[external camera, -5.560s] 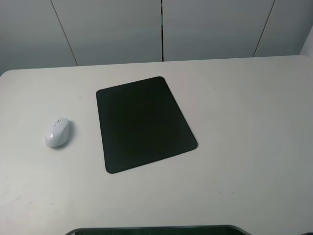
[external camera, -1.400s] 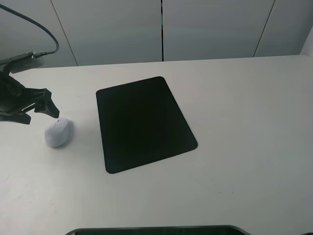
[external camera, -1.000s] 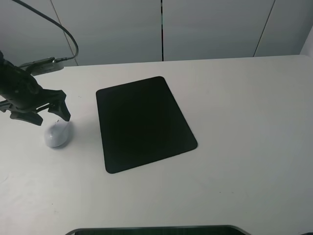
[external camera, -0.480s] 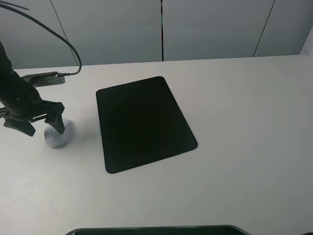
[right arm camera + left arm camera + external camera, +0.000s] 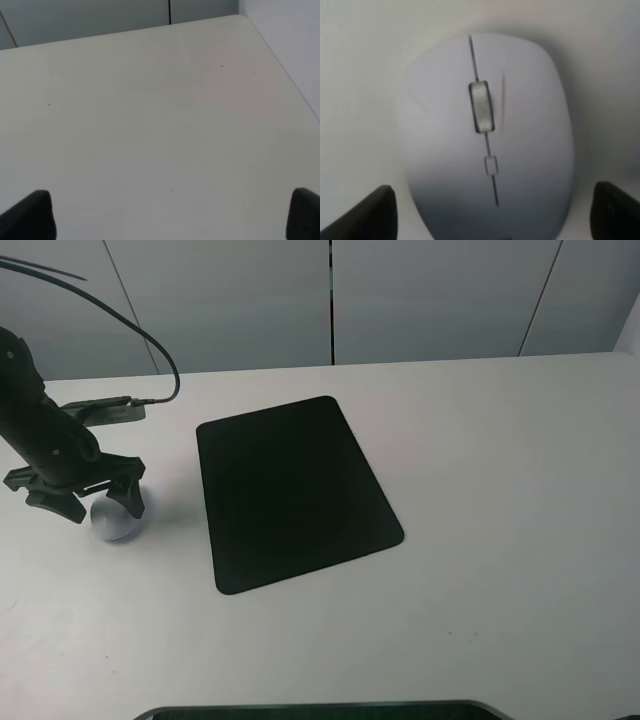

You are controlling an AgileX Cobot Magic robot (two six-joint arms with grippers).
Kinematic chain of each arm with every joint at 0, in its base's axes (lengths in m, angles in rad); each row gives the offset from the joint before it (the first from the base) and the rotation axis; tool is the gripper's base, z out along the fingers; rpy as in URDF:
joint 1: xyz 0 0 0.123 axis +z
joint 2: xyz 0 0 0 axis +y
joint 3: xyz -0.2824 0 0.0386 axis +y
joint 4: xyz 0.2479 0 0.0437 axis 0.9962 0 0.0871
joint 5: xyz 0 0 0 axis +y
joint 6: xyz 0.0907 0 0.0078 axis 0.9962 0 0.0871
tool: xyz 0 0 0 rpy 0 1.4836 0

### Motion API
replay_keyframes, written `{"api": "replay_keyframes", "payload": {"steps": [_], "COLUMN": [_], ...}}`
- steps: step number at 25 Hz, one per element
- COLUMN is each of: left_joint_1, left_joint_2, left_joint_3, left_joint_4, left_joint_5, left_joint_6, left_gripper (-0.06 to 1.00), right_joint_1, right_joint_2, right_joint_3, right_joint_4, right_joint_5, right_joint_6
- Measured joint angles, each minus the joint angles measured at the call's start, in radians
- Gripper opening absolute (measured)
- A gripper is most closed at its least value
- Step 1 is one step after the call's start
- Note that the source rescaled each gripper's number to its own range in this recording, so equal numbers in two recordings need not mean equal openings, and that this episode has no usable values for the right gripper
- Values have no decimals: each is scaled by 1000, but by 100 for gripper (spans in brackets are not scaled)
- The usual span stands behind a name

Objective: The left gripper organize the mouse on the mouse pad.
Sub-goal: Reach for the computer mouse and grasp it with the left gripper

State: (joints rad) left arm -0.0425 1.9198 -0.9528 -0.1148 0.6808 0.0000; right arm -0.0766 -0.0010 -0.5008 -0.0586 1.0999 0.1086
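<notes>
The left pincer (image 5: 102, 510) has come down lower and now sits over the mouse (image 5: 113, 527), at the left side of the counter (image 5: 500, 490). Its two fingers are wide apart, one on each side of the mouse, not touching it. From high up, the pincer hides part of the mouse. Up close the mouse is white and round with a grey wheel, a bit blurry, one end cut off. The black mouse pad (image 5: 295, 490) lies apart to the right. The right pincer (image 5: 165, 215) is wide too; only its tips show.
</notes>
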Motion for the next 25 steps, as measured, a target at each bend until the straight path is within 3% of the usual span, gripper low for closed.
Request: {"api": "replay_keyframes", "payload": {"steps": [13, 23, 24, 25], "left_joint_1": [0, 0, -2, -2], "left_joint_2": [27, 27, 27, 27], "left_joint_3": [0, 0, 0, 0], "left_joint_4": [0, 0, 0, 0], "left_joint_5": [-82, -84, -82, -82], "left_joint_6": [0, 0, 0, 0], "left_gripper": [96, 96, 92, 80], "right_joint_1": [0, 0, 0, 0], "right_joint_2": [0, 0, 0, 0], "right_joint_3": [0, 0, 0, 0], "right_joint_4": [0, 0, 0, 0], "right_joint_5": [0, 0, 0, 0], "right_joint_6": [0, 0, 0, 0]}}
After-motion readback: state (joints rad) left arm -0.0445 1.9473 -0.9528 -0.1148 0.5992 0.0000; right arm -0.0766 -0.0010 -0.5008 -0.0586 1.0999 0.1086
